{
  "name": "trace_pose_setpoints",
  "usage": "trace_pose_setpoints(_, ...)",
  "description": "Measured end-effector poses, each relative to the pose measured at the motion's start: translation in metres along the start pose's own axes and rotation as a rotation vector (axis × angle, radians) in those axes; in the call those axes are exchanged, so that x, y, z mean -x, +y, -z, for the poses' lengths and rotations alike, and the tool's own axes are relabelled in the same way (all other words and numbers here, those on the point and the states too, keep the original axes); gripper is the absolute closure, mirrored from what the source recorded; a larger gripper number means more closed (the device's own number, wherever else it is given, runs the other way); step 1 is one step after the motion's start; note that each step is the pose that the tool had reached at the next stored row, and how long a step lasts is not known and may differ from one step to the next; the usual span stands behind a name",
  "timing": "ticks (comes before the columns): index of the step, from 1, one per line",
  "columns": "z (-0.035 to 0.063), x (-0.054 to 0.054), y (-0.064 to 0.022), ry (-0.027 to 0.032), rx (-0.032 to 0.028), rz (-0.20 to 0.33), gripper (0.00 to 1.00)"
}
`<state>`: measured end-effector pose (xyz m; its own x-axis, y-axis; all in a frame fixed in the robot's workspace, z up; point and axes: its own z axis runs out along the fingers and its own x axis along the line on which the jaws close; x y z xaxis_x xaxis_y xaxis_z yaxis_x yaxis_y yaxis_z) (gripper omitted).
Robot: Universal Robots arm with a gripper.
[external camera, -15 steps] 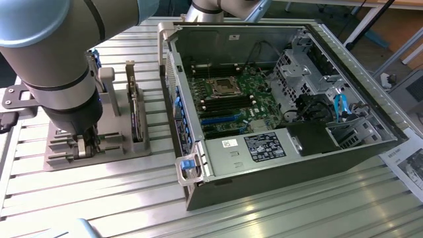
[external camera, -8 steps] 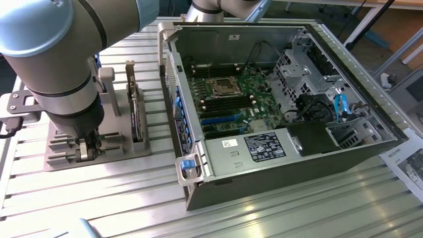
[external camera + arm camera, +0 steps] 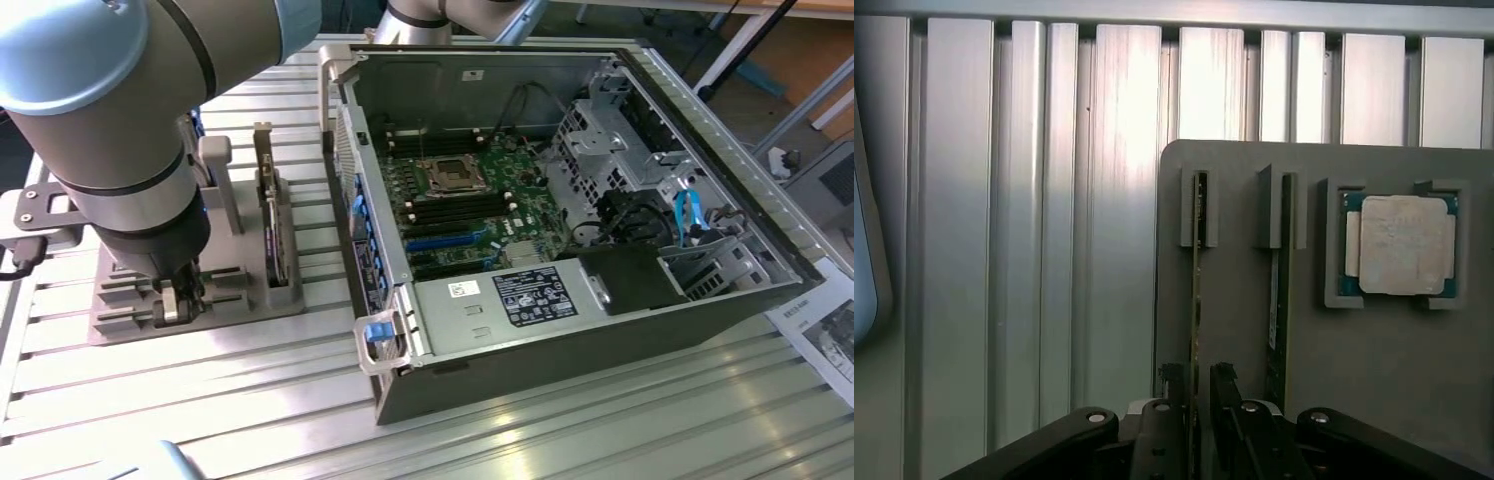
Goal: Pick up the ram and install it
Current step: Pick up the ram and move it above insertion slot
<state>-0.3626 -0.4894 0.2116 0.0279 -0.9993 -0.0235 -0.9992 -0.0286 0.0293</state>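
My jaws are slightly open and hold nothing. They stand low, one on each side of the ram (image 3: 1197, 265). The ram stands on its edge in the grey holder (image 3: 1236, 325) on the surface (image 3: 1004, 250).

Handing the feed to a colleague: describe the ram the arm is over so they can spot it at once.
Beside the open computer case, on the exterior view's left, sits a grey holder. Two thin boards stand on edge in its slots next to a square processor. The ram is the one farther from the processor, running between the open fingers, unlike its neighbour.
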Motion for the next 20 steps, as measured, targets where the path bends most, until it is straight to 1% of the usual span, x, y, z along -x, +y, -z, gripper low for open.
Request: trace_pose_setpoints(20,-0.0014,0.0000,0.0000,0.0001,0.0001,0.002,0.75)
